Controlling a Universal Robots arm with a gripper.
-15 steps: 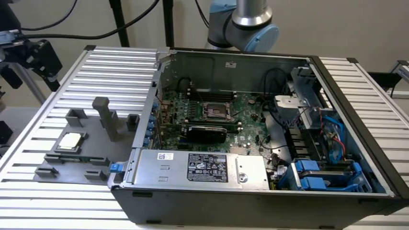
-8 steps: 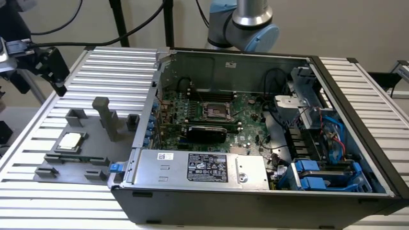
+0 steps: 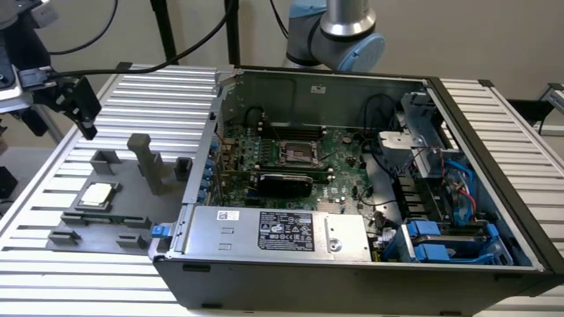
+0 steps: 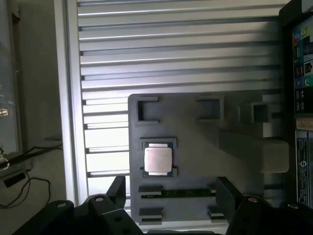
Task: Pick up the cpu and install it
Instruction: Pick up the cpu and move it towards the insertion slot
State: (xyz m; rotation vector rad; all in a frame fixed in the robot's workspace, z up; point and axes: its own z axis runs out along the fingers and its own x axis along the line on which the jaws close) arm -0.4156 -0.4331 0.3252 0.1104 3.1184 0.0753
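A robotics lab, to judge by its fittings. An open desktop case (image 3: 352, 290) lies on a slatted aluminium table (image 3: 502, 119) with its green motherboard (image 3: 339, 148) bared. The blue-and-silver base of an industrial arm (image 3: 339, 26) rises at the table's far edge. At the exterior view's left, a grey jig (image 3: 132, 211) with raised pockets and posts sits on the slats, and a cpu (image 3: 97, 192) is nested squarely in one pocket. Black cables (image 3: 132, 68) trail in from the far left, past black stand poles (image 3: 232, 33) set against a plain pale wall (image 3: 485, 33). The bench is bare metal, the kind used for mounting test equipment.
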